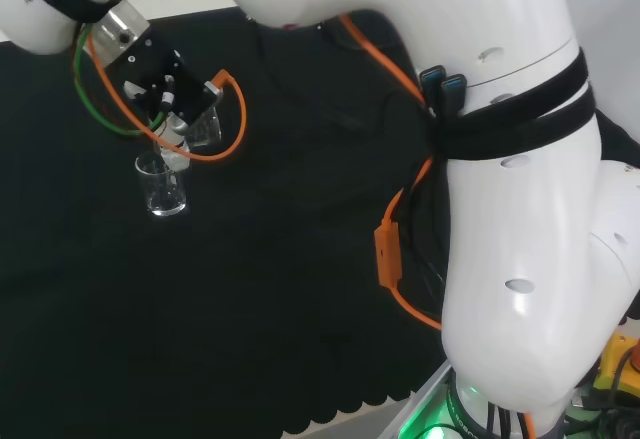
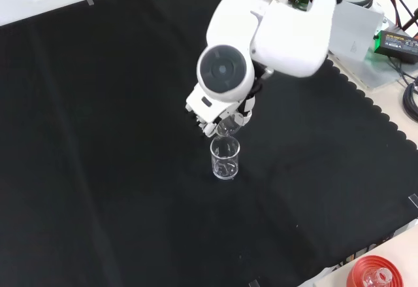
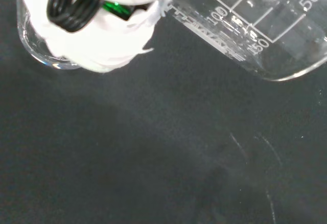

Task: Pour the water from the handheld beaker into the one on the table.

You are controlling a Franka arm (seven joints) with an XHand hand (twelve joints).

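Observation:
A clear glass beaker (image 1: pixel 162 187) stands upright on the black cloth (image 1: pixel 280 289); in the front view this table beaker (image 2: pixel 225 158) is near the middle. Just above it the hand (image 1: pixel 165 89) is curled round a second clear beaker (image 1: pixel 201 129), tipped over with its mouth toward the standing one. From the front, the held beaker (image 2: pixel 228 127) hangs directly over the table beaker's rim, under the hand (image 2: pixel 208 112). Close up, the held beaker (image 3: pixel 255 25) lies steeply tilted with printed marks showing, and the table beaker (image 3: pixel 30 45) sits partly behind a white part of the hand (image 3: pixel 97 35). I cannot make out water in either.
The arm's big white link (image 2: pixel 274 32) stands over the hand in the front view. An orange cable (image 1: pixel 395 259) runs along the arm. The cloth's scalloped edge (image 2: pixel 385 123) lies to the right, with a red ribbed ring (image 2: pixel 372 275) at the bottom right corner.

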